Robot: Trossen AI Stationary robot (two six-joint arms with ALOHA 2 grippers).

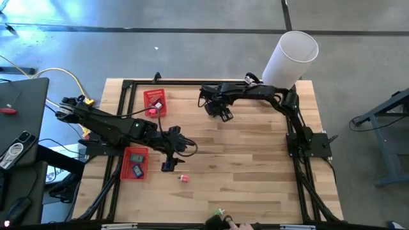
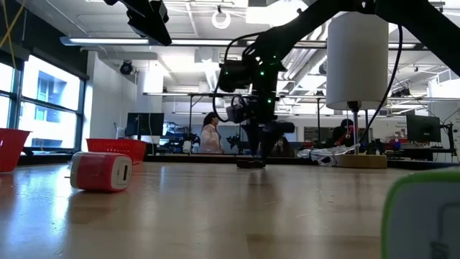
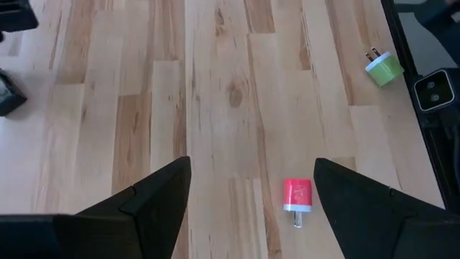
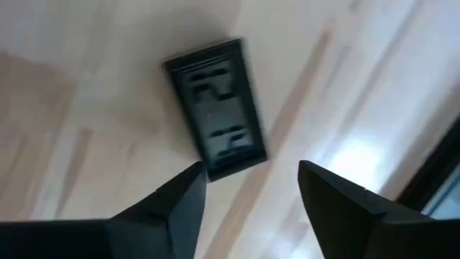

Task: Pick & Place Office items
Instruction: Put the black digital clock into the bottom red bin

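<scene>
My right gripper (image 4: pixel 248 191) is open and points down at a flat black rectangular item (image 4: pixel 215 108) lying on the wood. In the low view that item (image 2: pixel 251 163) sits just under the gripper (image 2: pixel 253 147). My left gripper (image 3: pixel 251 194) is open above bare table, raised, beside the nearer red basket (image 1: pixel 125 171). A red-and-white plug-like item (image 3: pixel 297 196) lies flat ahead of the left gripper, also seen as a red item (image 1: pixel 184 178) in the high view. A green one (image 3: pixel 382 67) rests near the table's near edge. Both baskets hold small pieces.
The farther red basket (image 1: pixel 149 96) stands near the table's far left. A big white cylinder (image 1: pixel 291 57) stands at the far right corner. A black frame (image 1: pixel 192 83) runs along the table's edges. People show in the room beyond the table.
</scene>
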